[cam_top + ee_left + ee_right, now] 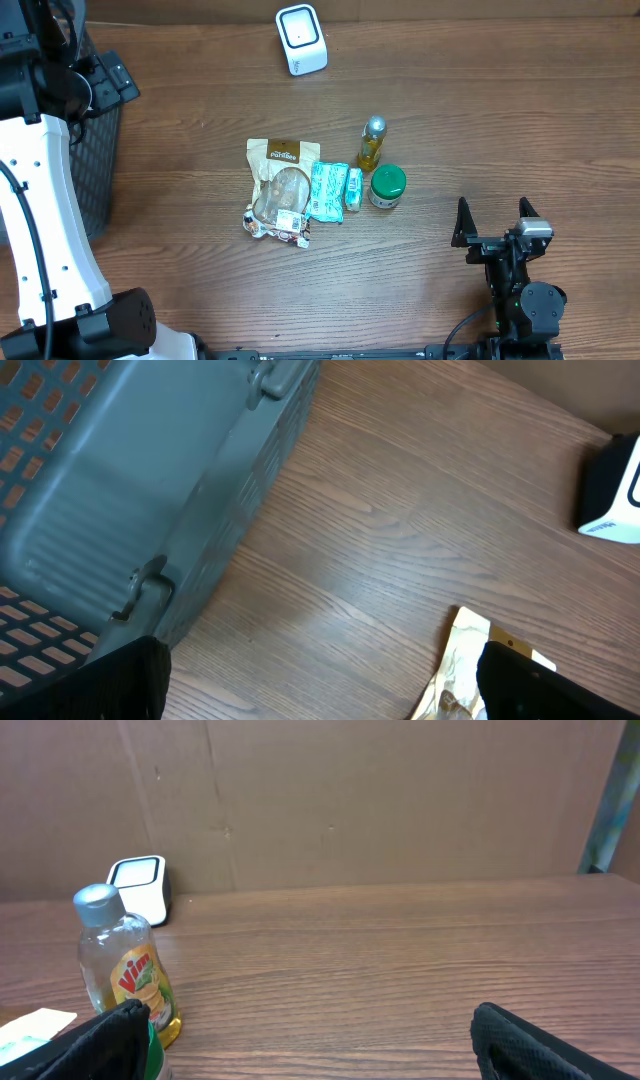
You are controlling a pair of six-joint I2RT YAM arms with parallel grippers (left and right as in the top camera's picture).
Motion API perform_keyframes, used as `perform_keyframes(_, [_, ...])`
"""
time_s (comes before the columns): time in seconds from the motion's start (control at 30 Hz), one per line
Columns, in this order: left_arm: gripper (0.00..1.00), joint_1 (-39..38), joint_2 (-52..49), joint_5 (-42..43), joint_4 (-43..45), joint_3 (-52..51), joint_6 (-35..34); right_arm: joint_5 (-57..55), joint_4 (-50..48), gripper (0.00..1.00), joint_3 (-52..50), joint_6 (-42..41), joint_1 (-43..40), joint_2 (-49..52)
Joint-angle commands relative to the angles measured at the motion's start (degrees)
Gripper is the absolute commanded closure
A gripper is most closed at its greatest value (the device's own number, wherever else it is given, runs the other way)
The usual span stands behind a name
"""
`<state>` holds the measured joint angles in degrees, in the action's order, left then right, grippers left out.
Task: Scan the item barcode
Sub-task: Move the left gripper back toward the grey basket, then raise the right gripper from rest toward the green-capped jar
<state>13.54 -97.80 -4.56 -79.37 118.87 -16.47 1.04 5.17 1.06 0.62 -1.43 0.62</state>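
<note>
left arm (40, 200): white shell, black joints, cable | right arm (520, 295): black | fingers (525, 1042): black

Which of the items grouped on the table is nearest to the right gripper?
The jar with the green lid: it sits at the group's right edge, closer to the right gripper than the silver-capped bottle, the teal packets or the snack bag.

The white scanner (301, 39) stands far back. In the middle, a snack bag (280, 190) and blue-green packs (327, 190) lie flat. Just right of them, a yellow bottle (371, 145) and a green-lid jar (387, 186) stand up.
</note>
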Motion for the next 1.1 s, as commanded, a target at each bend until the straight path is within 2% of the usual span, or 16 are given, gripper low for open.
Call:
perform_keyframes(0.0, [0.0, 0.0, -0.3, 0.5, -0.1, 0.4, 0.2, -0.6, -0.3, 0.0, -0.6, -0.2, -0.2, -0.5])
perform_keyframes(0.87, [0.0, 0.0, -0.3, 0.5, -0.1, 0.4, 0.2, -0.4, -2.0, 0.0, -0.6, -0.3, -0.2, -0.5])
perform_keyframes(1.07, [0.0, 0.0, -0.3, 0.5, -0.1, 0.4, 0.2, 5.4, -2.1, 0.0, -0.3, -0.9, -0.2, -0.5])
